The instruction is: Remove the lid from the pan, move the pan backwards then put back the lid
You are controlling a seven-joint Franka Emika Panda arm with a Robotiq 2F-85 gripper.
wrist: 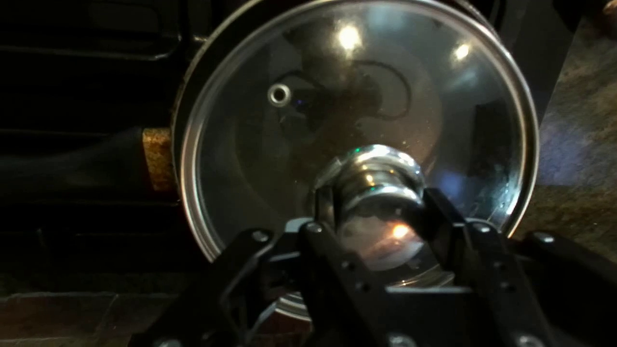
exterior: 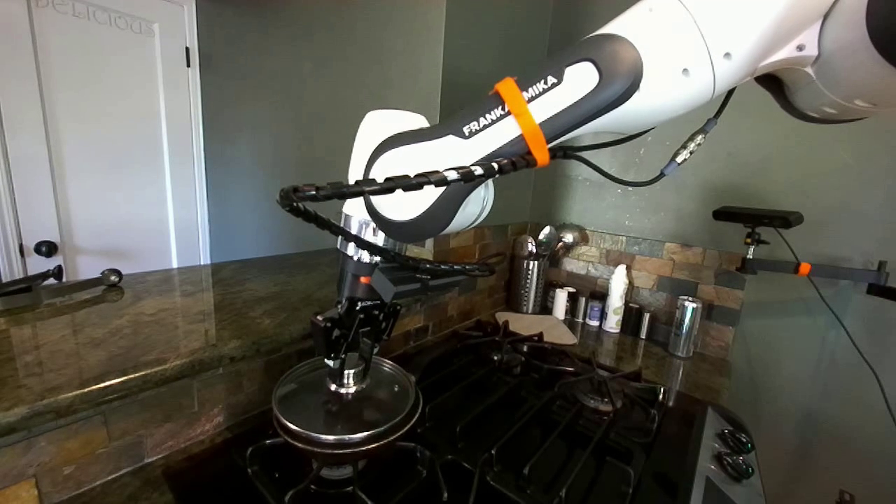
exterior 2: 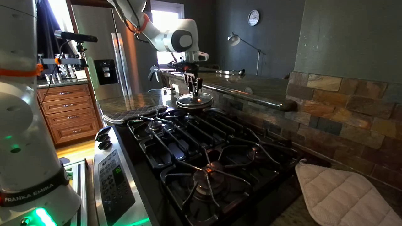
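Observation:
The glass lid (exterior: 315, 413) with its shiny metal rim lies over the pan (exterior: 336, 453) on a burner at the stove's end. The lid sits slightly off-centre, so a strip of pan edge shows; I cannot tell whether it rests fully on the pan. The lid also shows in an exterior view (exterior 2: 185, 100) and in the wrist view (wrist: 260, 159). The pan's dark handle (wrist: 96, 161) points left in the wrist view. My gripper (wrist: 378, 193) is shut around the lid's steel knob (wrist: 378, 166), with a finger on each side. The gripper also shows in both exterior views (exterior: 348, 365) (exterior 2: 194, 90).
Black burner grates (exterior 2: 188, 141) cover the stove beside the pan. A raised stone counter (exterior: 140, 336) and tiled wall (exterior 2: 339, 110) run along the back. A beige pot holder (exterior 2: 345, 191), steel canister (exterior: 684, 325), utensil holder (exterior: 528, 287) and white bottle (exterior: 616, 301) stand past the burners.

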